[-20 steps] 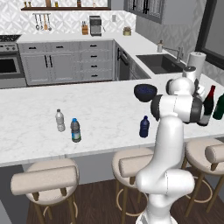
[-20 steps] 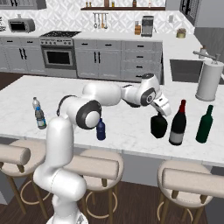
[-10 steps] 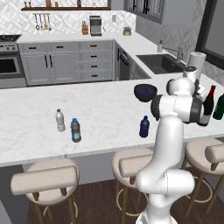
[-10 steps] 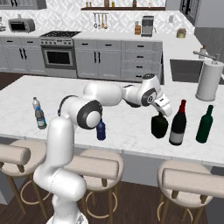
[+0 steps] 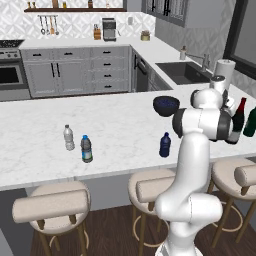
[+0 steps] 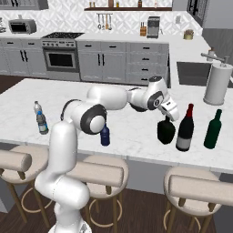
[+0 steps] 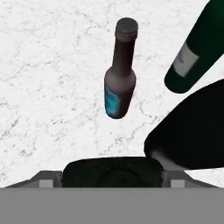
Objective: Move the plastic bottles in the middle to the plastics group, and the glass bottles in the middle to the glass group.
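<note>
Marble-white surface (image 6: 136, 141), island type, carrying seven bottles. Two clear water bottles stand close together at the left end: one white-capped (image 5: 68, 137), one blue-capped (image 5: 86, 149). One stubby dark blue bottle (image 6: 105, 135) stands alone near the front edge at mid-surface. Four glass bottles are grouped at the right end: squat black bottle (image 6: 166, 131), wine bottle (image 6: 185, 128) just beside it, green bottle (image 6: 213, 129), and a slim brown bottle (image 7: 120, 74) with a teal label. The hand (image 6: 169, 117) sits directly above the squat black bottle, fingers closed on it. One dark blue bowl (image 5: 166, 105) and one paper-towel roll (image 6: 217, 84) are present. Three stools line the front; grey cabinets behind.
</note>
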